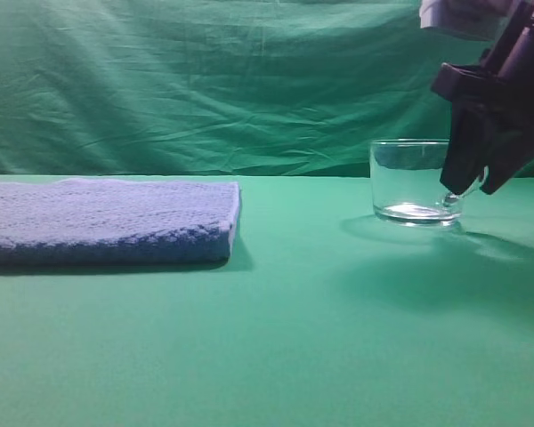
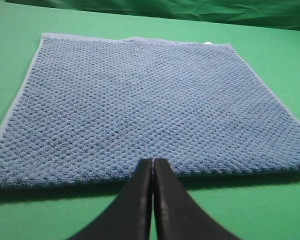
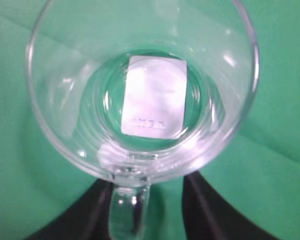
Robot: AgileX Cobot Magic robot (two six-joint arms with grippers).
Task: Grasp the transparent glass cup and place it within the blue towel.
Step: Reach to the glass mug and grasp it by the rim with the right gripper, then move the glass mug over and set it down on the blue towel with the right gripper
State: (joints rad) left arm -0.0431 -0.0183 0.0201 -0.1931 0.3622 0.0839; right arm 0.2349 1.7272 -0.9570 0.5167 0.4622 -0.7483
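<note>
Right gripper (image 3: 140,200) straddling the loop handle of the short clear glass cup (image 1: 409,181), jaws apart either side, no clamp evident (lining up a grasp, likely). Flat nubby blue towel (image 1: 107,222) well away; left gripper (image 2: 153,172) pressed together, idle.

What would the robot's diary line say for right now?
glass cup: standing on table, off towel | right gripper: jaws astride cup handle | left gripper: shut, by blue towel

cup handle (image 3: 129,210): cut off below | label text: blurred
</note>
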